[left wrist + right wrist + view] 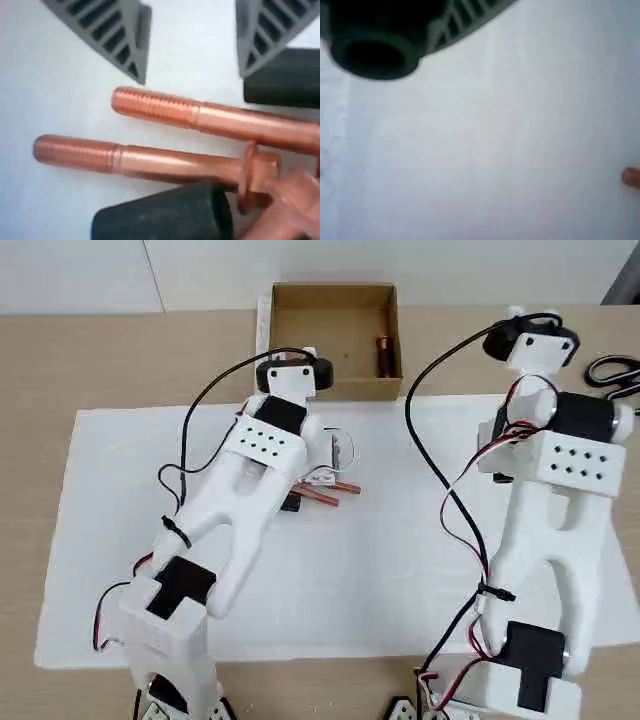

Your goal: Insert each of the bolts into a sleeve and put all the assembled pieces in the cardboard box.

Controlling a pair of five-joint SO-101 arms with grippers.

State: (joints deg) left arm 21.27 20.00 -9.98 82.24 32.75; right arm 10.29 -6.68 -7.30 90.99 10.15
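Three copper bolts lie together on the white sheet: one (pixel 200 115) right under my left gripper (pixel 192 77), a second (pixel 140 162) beside it, and the head of a third (pixel 285 210). The left gripper is open, its grey fingers (pixel 125 40) spread just above the bolts. Black sleeves (pixel 175 215) (pixel 285 77) lie against the bolts. In the high view the bolts (pixel 328 491) show beside the left arm's head. My right gripper holds a black sleeve (pixel 375 50) against a ribbed finger (pixel 465 20), low over the sheet. The cardboard box (pixel 335 390) holds one assembled piece (pixel 382 355).
The white sheet (pixel 400 570) covers most of the table, with open room between the two arms. A copper tip (pixel 631 177) shows in the right wrist view. Black scissors (pixel 615 372) lie at the far right. Cables hang from both arms.
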